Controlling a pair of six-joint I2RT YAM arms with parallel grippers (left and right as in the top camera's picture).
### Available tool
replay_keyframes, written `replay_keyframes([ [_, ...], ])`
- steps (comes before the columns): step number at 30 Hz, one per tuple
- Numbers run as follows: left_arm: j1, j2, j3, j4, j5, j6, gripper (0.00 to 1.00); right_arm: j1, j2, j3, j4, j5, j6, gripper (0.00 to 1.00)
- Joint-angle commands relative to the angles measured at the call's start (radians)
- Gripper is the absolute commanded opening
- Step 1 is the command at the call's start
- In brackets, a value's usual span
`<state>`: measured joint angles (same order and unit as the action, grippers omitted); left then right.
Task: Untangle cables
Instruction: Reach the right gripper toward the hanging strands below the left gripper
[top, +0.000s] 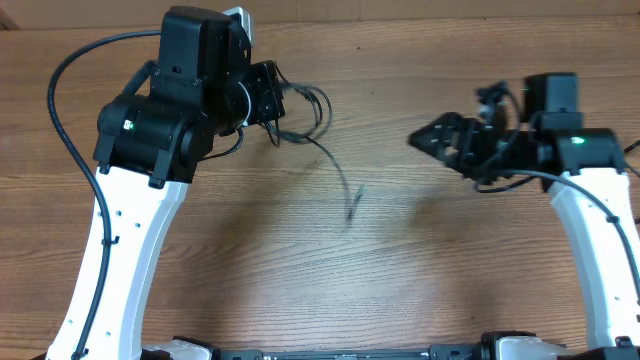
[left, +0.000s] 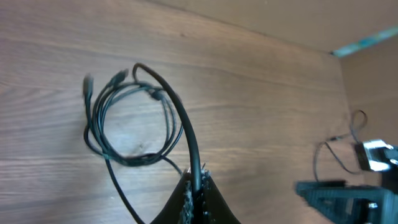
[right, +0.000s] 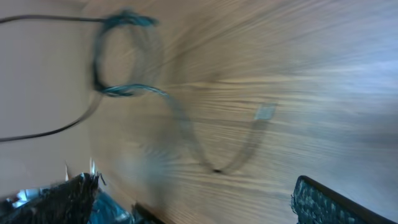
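Note:
The cables (left: 130, 118) hang as a small coiled bundle of thin black cords above the wooden table (left: 261, 93). One strand rises from the coil and runs between the fingertips of my left gripper (left: 196, 182), which is shut on it. From overhead, the left gripper (top: 275, 115) sits at the bundle (top: 305, 108), and a loose strand (top: 345, 185) trails toward the table's middle, ending in a small plug. My right gripper (top: 425, 140) hovers open to the right, apart from the cords. The blurred right wrist view shows the coil (right: 121, 59) and a strand with its plug (right: 266, 112) ahead of the open right gripper (right: 193, 202).
The wooden table (top: 400, 260) fills the overhead view. Thicker black wires fixed to the arms loop at the left (top: 65, 110) and right (top: 530, 178). The right arm (left: 348, 196) shows at the lower right of the left wrist view.

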<state>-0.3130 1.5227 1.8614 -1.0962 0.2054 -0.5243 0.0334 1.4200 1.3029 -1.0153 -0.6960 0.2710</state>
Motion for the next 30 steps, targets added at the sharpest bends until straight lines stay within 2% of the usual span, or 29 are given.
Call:
replay_keyframes([
  [1, -0.002, -0.007, 0.022, 0.005, 0.089, 0.004, 0.04, 0.067, -0.011, 0.005, 0.060, -0.039, -0.006, 1.00],
  [5, -0.002, -0.007, 0.022, 0.019, 0.146, 0.005, 0.04, 0.112, 0.005, 0.005, 0.107, -0.039, 0.008, 0.98],
  [9, -0.002, -0.007, 0.022, 0.049, 0.205, 0.004, 0.04, 0.126, 0.032, -0.007, 0.107, -0.037, 0.129, 0.97],
  [12, -0.002, -0.007, 0.022, 0.091, 0.261, -0.002, 0.04, 0.135, 0.063, -0.030, 0.113, -0.021, 0.152, 0.97],
  [19, -0.002, -0.007, 0.022, 0.119, 0.264, -0.117, 0.04, 0.211, 0.101, -0.035, 0.109, -0.079, 0.145, 0.96],
  [22, -0.002, -0.007, 0.022, 0.121, 0.267, -0.166, 0.04, 0.245, 0.102, -0.035, 0.160, 0.017, 0.176, 0.86],
  [25, -0.002, -0.007, 0.022, 0.122, 0.268, -0.192, 0.04, 0.267, 0.109, -0.035, 0.169, 0.203, 0.309, 0.76],
  [27, -0.002, -0.007, 0.022, 0.121, 0.267, -0.194, 0.04, 0.270, 0.115, -0.035, 0.168, 0.274, 0.336, 0.68],
  [30, -0.002, -0.007, 0.022, 0.122, 0.268, -0.195, 0.04, 0.270, 0.127, -0.035, 0.164, 0.306, 0.334, 0.66],
])
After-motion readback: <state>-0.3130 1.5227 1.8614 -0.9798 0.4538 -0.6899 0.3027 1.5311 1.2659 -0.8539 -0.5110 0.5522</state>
